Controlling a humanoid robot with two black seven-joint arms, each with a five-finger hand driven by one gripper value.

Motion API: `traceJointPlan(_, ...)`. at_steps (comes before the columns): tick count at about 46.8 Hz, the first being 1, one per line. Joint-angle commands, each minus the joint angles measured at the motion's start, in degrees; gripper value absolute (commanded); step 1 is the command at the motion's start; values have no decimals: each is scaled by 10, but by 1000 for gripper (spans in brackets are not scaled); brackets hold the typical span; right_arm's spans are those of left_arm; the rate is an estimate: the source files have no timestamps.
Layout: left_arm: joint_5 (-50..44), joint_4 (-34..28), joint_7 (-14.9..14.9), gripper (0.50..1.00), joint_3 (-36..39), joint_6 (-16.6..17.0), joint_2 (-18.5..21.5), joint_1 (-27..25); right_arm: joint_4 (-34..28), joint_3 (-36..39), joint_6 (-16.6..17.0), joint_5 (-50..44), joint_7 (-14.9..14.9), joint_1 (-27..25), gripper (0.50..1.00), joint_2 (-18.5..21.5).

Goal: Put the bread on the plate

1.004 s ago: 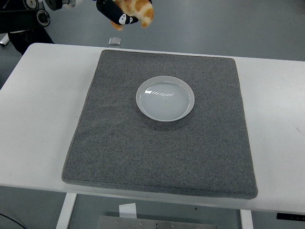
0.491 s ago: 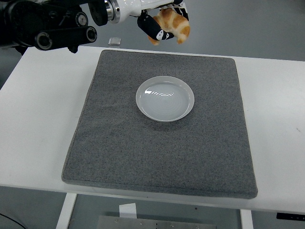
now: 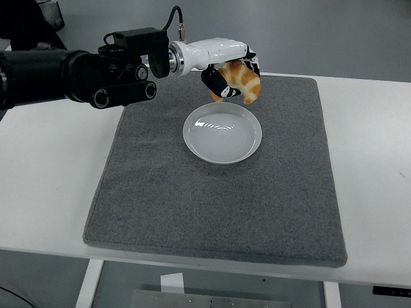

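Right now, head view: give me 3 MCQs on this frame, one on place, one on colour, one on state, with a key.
1. Where is the bread?
A. lying on the plate
B. held above the plate's far rim
C. on the bare table

2. What colour is the plate?
A. white
B. blue
C. black

3. What is the left hand doing?
A. open, holding nothing
B. resting on the mat
C. closed on the bread

Key: 1 B, the bread hangs clear of the dish; 2 A, plate is white on the grey mat; 3 C, the fingers wrap the bread.
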Motion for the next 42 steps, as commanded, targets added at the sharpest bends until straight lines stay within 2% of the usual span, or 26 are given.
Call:
traceJointPlan(1, 11, 11, 0, 500, 0, 2, -13, 19, 0, 0, 0, 0, 0, 0, 954, 0)
traceJointPlan(11, 28, 33, 0, 500, 2, 3, -36, 59, 0, 0, 0, 0, 0, 0, 954, 0)
traceJointPlan(42, 43, 55, 8, 500, 15, 2, -36, 100, 0, 0, 0, 0, 0, 0, 952, 0)
